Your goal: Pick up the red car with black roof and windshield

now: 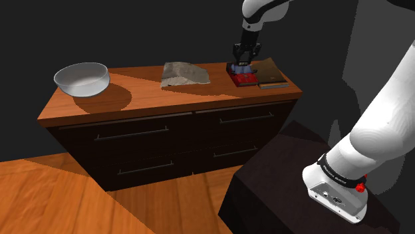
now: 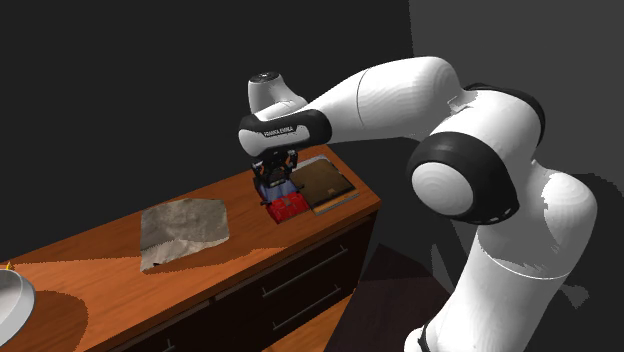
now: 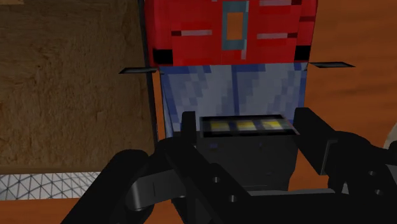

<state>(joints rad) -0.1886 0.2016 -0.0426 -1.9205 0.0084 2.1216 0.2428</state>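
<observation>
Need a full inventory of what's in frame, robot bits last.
bowl: 1, white, cabinet top, shoulder view's left end
crumpled sheet: 1, grey, middle of the top
red car: 1, red with bluish windshield, top's right end in the shoulder view
flat slab: 1, brown, beside the car
cabinet: 1, orange-brown top, dark drawers
floor: wood-coloured
stand: 1, dark box
arm: 1, white, dark joints
end effector: 1, black, down at the car

White arm (image 2: 380,95), black claw (image 2: 277,185)
</observation>
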